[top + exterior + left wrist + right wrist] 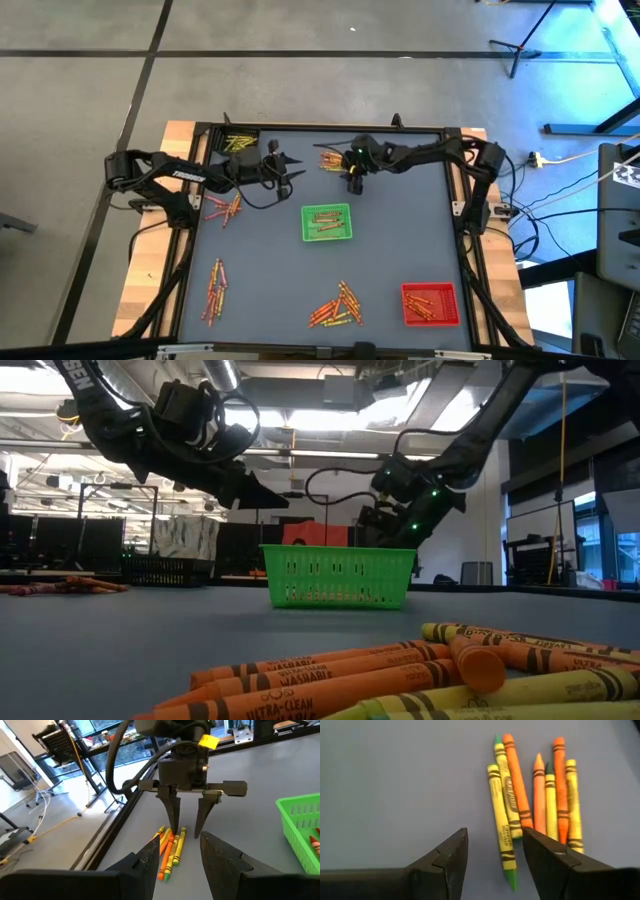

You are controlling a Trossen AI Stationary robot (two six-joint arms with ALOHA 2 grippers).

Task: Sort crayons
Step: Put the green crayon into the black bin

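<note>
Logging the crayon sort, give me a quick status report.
Right tool open, hovering over the far crayon cluster, holding nothing. Left tool open, empty, raised beside it. Green tray mid-table. Nothing in the way.

Two dark two-finger robot arms. Three small square plastic mesh trays: one green tray (327,223) mid-table, one red tray (430,304), one dark tray w/ yellow sticks (238,143). Thin wax crayons (506,802) in approx. four loose heaps; seven under the right wrist cam (four yellow, three orange).
</note>
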